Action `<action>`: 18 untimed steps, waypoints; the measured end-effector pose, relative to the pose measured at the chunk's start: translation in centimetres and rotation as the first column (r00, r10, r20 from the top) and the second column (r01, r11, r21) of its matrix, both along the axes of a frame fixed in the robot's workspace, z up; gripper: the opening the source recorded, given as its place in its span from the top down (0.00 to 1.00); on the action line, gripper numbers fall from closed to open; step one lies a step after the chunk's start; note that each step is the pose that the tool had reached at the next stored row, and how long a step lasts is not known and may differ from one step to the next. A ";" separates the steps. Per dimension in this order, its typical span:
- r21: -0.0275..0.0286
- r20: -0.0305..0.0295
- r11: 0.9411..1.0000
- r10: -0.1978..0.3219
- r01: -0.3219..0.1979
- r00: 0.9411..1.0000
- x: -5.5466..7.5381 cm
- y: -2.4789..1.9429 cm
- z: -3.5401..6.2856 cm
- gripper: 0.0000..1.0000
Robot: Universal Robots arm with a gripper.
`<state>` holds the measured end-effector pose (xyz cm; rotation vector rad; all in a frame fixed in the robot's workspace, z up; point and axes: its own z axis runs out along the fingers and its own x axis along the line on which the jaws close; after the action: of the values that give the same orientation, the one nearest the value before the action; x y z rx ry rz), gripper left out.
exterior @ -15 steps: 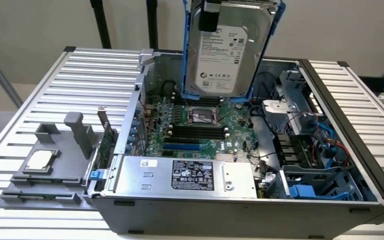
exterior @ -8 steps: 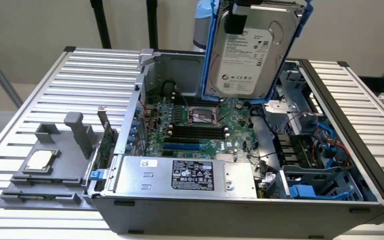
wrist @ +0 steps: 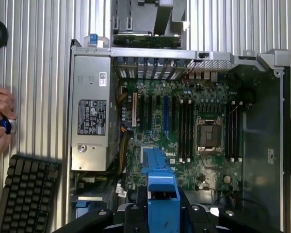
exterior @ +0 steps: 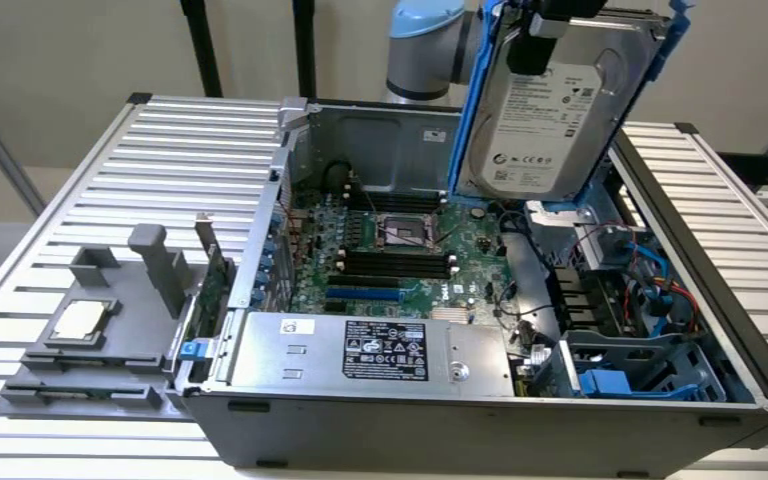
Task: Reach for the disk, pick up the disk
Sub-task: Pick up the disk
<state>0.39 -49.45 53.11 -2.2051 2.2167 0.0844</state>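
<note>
The disk (exterior: 551, 110), a silver-grey hard drive with a white printed label and blue carrier rails, hangs upright in the air above the open computer case (exterior: 491, 420). It is clear of the motherboard (exterior: 398, 250) below. My gripper (exterior: 540, 48) is shut on the disk's top edge. In the wrist view the blue carrier rail (wrist: 161, 187) runs out from between my black fingers (wrist: 136, 213), with the case interior far beneath.
A silver power supply box (exterior: 371, 350) with a black label lies at the case's near side. Blue drive bays (exterior: 624, 375) and cables are on the exterior view's right. A grey tray with a small chip (exterior: 80, 320) stands outside. A keyboard (wrist: 26, 194) and a person's hand (wrist: 0, 121) are beside the case.
</note>
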 end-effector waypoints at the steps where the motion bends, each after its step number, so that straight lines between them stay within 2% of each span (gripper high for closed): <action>1: 0.001 0.000 1.000 0.000 0.000 1.000 0.4 -0.07 0.00 0.67; 5: 0.006 0.000 1.000 0.000 0.000 1.000 2.3 -0.47 -0.01 0.67; 8: 0.008 0.000 1.000 0.000 0.000 1.000 3.4 -0.91 -0.02 0.67; 18: 0.008 0.000 1.000 0.000 0.000 1.000 5.5 -3.09 -0.04 0.67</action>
<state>5.93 -52.55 53.07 -2.2008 2.2123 0.0936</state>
